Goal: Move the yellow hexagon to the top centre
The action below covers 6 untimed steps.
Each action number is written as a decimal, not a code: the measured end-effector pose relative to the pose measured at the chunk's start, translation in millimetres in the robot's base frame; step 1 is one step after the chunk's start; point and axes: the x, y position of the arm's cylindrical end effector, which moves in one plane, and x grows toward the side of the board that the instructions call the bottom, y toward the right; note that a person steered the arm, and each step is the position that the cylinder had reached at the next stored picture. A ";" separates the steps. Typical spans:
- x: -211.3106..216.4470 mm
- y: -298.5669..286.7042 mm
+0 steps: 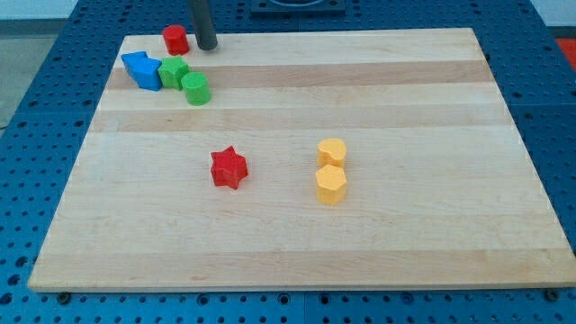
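Observation:
The yellow hexagon (331,184) lies on the wooden board (405,99), a little right of the middle and toward the view's bottom. A second yellow block (331,152), rounder, touches it just above. My tip (206,45) stands at the board's top left edge, right next to a red cylinder (175,40). The tip is far up and to the left of the yellow hexagon.
A blue block (142,70), a green block (173,72) and a green cylinder (195,89) cluster at the top left, below the tip. A red star (228,167) lies left of the yellow blocks. A blue perforated table (36,135) surrounds the board.

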 end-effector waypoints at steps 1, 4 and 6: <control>2.4 30.8; 118.0 171.6; 198.9 158.8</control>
